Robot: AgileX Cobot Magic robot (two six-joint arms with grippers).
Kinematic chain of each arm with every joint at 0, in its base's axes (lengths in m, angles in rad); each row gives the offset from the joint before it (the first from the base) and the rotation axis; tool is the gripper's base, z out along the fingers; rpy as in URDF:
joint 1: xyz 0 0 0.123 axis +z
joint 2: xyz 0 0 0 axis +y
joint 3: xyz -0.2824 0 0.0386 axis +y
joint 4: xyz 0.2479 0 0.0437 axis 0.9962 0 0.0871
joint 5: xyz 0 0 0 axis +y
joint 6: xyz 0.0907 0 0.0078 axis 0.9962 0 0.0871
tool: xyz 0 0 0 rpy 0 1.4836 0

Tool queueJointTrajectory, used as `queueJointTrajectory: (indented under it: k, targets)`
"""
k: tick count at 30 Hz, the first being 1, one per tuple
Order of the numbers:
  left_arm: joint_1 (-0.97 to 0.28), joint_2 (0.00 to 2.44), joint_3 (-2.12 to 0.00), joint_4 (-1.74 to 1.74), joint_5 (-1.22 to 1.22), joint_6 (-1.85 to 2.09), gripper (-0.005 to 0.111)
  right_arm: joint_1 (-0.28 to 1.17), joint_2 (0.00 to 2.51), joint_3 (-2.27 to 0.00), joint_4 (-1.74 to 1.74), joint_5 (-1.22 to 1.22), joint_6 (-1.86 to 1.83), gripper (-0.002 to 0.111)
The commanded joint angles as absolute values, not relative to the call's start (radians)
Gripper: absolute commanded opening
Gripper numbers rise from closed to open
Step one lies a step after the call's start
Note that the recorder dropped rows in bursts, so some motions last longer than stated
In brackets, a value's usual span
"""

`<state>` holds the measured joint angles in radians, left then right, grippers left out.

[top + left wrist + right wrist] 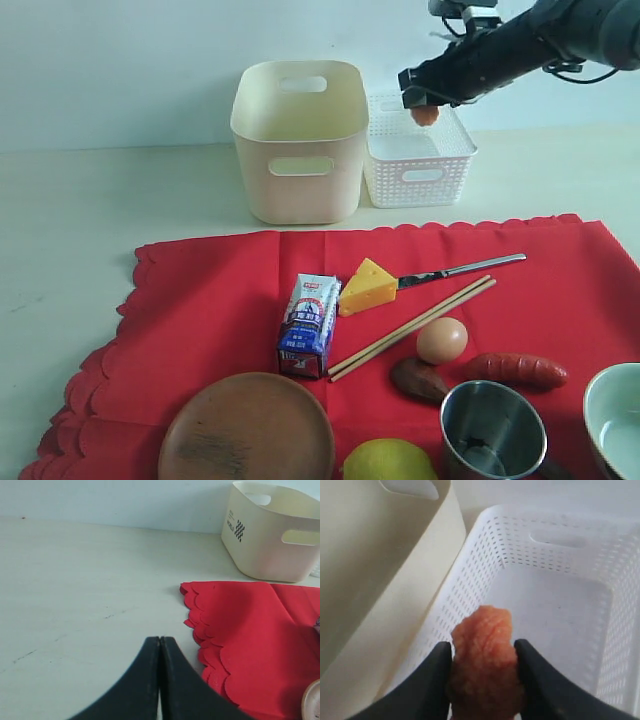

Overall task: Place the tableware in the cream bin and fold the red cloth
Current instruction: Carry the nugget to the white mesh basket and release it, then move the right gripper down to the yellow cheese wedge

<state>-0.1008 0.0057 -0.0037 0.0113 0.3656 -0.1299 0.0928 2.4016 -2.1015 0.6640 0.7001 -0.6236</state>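
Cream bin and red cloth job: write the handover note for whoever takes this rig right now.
Left gripper: shut, empty, over the bare table beside the red cloth.
Right gripper: shut on an orange toy food above the white lattice basket.
On the cloth: wooden plate, steel cup, bowl, knife, chopsticks, dark spoon; also cheese, egg, sausage, lemon, milk carton.
Cream bin: behind the cloth, next to the basket; no tableware visible inside.
Done: no tableware binned, cloth unfolded.
Left: all six pieces into the bin, then fold the cloth.
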Motion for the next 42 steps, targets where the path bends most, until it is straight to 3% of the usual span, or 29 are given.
queueJointTrajectory:
  k: [1, 12, 15, 22, 26, 35, 42]
  targets:
    - [-0.098, 0.0, 0.0, 0.013, 0.358, -0.131, 0.0, 0.094, 2.495, -2.204, 0.599, 0.71, -0.573, 0.001]
    - [-0.098, 0.0, 0.0, 0.013, 0.358, -0.131, 0.0, 0.094, 2.583, -2.25, 0.513, 0.706, -0.584, 0.005]
    - [-0.098, 0.0, 0.0, 0.013, 0.358, -0.131, 0.0, 0.094, 2.586, -2.25, 0.511, 0.704, -0.6, 0.014]
    - [-0.098, 0.0, 0.0, 0.013, 0.358, -0.131, 0.0, 0.094, 2.587, -2.25, 0.518, 0.703, -0.6, 0.051]
    - [-0.098, 0.0, 0.0, 0.013, 0.358, -0.131, 0.0, 0.094, 2.57, -2.25, 0.518, 0.703, -0.6, 0.061]
    - [-0.098, 0.0, 0.0, 0.013, 0.358, -0.131, 0.0, 0.094, 2.456, -2.25, 0.518, 0.776, -0.573, 0.064]
    - [-0.098, 0.0, 0.0, 0.013, 0.358, -0.131, 0.0, 0.094, 2.344, -2.25, 0.513, 0.976, -0.573, 0.064]
